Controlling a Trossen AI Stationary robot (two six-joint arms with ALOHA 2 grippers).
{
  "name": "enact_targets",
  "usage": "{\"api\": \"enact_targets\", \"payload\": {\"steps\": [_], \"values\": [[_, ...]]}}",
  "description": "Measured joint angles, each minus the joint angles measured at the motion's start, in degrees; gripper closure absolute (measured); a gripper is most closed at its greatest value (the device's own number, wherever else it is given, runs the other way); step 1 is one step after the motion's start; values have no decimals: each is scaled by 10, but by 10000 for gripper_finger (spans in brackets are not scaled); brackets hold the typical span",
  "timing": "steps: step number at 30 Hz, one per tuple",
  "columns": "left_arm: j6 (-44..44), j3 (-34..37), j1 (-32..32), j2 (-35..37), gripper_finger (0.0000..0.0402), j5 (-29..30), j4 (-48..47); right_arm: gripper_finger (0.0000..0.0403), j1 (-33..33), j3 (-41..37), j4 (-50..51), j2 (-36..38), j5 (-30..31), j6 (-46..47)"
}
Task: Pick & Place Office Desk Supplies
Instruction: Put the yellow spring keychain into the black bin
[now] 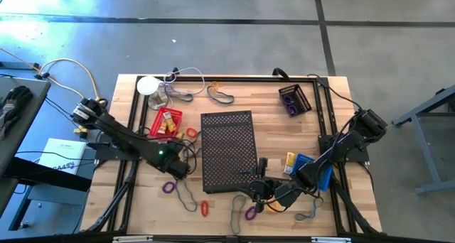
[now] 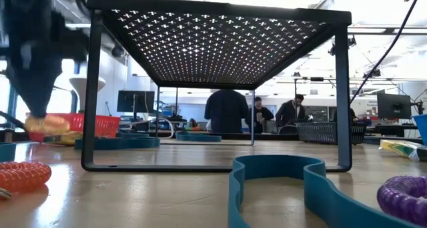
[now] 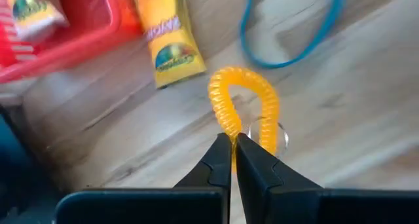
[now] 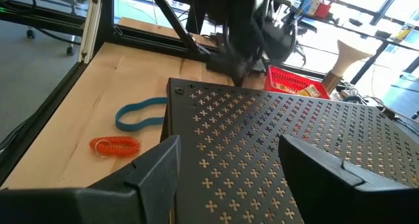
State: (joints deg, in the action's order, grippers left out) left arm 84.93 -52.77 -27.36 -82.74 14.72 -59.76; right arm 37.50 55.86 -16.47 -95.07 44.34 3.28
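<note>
The left gripper (image 3: 232, 160) is clenched on the near end of a yellow-orange coil loop (image 3: 243, 106), its fingertips pinched together on one strand. The loop is held above the table (image 1: 142, 207) just right of the red basket (image 1: 165, 121), its long axis running straight away from the jaws, so the plain lift looks enough to carry it. The right gripper (image 4: 229, 165) hangs released over the black perforated stand (image 1: 227, 150), farther from this loop.
</note>
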Motion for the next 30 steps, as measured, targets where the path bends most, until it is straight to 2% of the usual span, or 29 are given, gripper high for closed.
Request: {"api": "enact_targets", "payload": {"steps": [6,12,15,18,26,30], "values": [[0,-61,-35,30,400,63,-42,156,-5,0,0,0,0,-1],[-47,-145,-63,43,400,197,-60,156,-25,0,-6,0,-17,-1],[-125,-176,-78,45,400,304,-30,156,-39,0,-19,0,-33,-1],[-228,-179,-85,44,400,384,53,156,-53,0,-36,0,-42,-1],[-533,-180,-83,1,401,437,300,156,-81,0,-100,0,-42,0],[-657,-180,-83,-36,401,457,386,156,-93,0,-108,0,-43,-4]]}}
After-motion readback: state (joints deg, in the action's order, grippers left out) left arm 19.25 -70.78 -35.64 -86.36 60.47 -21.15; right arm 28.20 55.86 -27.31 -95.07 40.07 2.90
